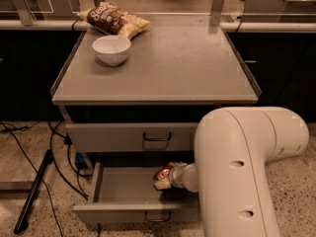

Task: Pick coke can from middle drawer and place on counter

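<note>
The middle drawer (118, 191) is pulled open below the shut grey front with its dark handle. My white arm reaches into the drawer from the right. The gripper (164, 178) is inside the drawer, near its middle. A small red shape, the coke can (162, 172), shows right at the gripper's tip, mostly hidden by it. I cannot tell whether the can is held or only touched. The grey counter (182, 63) lies above the drawers.
A white bowl (112, 49) and a brown-and-yellow chip bag (112, 20) sit at the counter's far left. Thin raised edges run along the counter's sides. Black cables and a dark rod (32, 194) lie on the speckled floor to the left.
</note>
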### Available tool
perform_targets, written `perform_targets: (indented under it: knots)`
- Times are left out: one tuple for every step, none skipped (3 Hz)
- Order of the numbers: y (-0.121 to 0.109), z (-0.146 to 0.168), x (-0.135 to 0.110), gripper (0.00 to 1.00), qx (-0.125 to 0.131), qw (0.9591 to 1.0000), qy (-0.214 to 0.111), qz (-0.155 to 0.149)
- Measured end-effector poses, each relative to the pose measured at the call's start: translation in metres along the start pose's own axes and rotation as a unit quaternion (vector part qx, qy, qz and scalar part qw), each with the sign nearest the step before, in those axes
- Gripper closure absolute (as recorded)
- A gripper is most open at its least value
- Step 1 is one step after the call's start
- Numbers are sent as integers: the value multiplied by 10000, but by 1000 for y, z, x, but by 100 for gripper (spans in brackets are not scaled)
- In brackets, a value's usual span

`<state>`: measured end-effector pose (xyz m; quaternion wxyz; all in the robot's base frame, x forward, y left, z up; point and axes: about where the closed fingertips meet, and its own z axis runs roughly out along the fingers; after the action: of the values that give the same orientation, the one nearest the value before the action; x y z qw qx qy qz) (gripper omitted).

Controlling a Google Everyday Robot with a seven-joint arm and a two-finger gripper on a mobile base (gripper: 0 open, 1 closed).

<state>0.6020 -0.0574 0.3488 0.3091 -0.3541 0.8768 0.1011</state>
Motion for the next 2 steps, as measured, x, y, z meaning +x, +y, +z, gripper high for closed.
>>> perform_targets:
  knots:
    - [0, 0, 0, 73, 0, 10000, 0, 0]
    - [0, 0, 0, 100, -1, 10000, 0, 0]
